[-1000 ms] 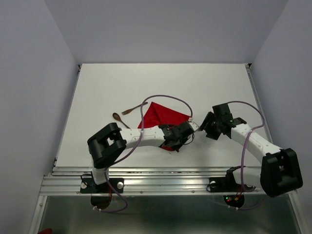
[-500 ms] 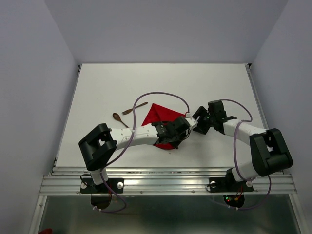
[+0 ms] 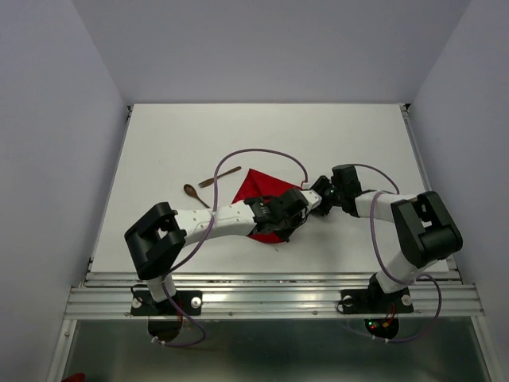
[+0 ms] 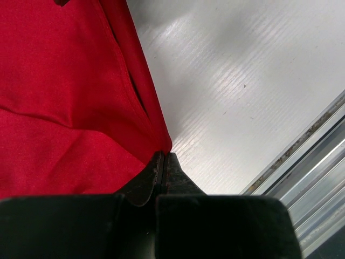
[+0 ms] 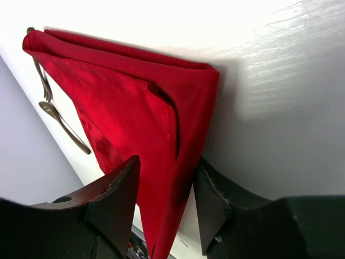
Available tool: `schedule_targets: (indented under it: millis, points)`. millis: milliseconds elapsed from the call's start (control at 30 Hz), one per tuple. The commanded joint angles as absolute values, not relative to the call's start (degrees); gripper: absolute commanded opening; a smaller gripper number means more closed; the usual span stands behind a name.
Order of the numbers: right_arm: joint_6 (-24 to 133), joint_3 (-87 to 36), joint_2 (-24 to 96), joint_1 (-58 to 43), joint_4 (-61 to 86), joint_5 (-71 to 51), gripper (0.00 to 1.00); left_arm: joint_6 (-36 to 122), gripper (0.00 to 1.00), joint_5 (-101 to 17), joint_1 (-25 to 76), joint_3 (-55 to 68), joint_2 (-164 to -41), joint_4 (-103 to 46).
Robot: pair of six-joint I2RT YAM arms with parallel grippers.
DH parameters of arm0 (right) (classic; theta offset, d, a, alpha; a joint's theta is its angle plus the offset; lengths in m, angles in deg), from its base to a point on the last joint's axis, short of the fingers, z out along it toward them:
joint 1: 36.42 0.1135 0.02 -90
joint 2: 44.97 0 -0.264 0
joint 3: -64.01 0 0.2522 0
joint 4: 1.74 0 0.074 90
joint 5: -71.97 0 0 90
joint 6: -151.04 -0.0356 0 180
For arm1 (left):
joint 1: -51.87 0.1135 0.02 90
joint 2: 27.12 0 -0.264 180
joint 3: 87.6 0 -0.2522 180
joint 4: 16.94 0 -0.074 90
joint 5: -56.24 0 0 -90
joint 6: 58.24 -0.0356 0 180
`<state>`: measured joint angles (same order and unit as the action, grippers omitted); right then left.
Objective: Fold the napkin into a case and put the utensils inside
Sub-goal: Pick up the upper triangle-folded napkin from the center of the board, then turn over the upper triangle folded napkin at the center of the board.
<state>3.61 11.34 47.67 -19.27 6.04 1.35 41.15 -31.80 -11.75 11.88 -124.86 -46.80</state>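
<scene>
Left arm (image 3: 215,219) stretched rightward, left fingers (image 4: 144,182) pinched shut on napkin (image 4: 64,97) corner; right arm (image 3: 375,205) folded inward, right fingers (image 5: 116,194) apart.

The scene is showing a robotics lab test cell, not a home or kitchen. Plain pale panels, the left wall (image 3: 56,159), the far wall (image 3: 270,48) and the right wall (image 3: 469,119), are enclosing a bare white table (image 3: 159,143). An aluminium rail (image 3: 270,298) is running along the near edge, carrying the left arm (image 3: 215,219) and the right arm (image 3: 382,205). Purple cables (image 3: 262,153) are looping over them.
</scene>
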Motion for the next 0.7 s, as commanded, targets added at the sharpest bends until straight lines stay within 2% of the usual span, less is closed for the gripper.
schedule_targets:
  millis: [0,167,367,667]
  points:
    - [2.9,11.1,49.9,-18.6,3.9,0.3,0.47,40.0,0.0,-31.8,-11.5,10.2,-120.9,-47.6]
    - [2.3,10.1,51.5,-18.6,3.2,-0.2,0.34,39.9,0.0,-32.1,-11.5,9.9,-120.7,-47.6]
    - [2.7,9.5,50.2,-18.6,5.1,-2.7,0.01,39.7,0.0,-31.2,-11.5,9.4,-119.7,-48.5]
    - [5.6,5.2,37.8,-18.6,16.0,-11.3,0.01,38.9,0.0,-28.8,-11.4,2.6,-117.6,-54.6]
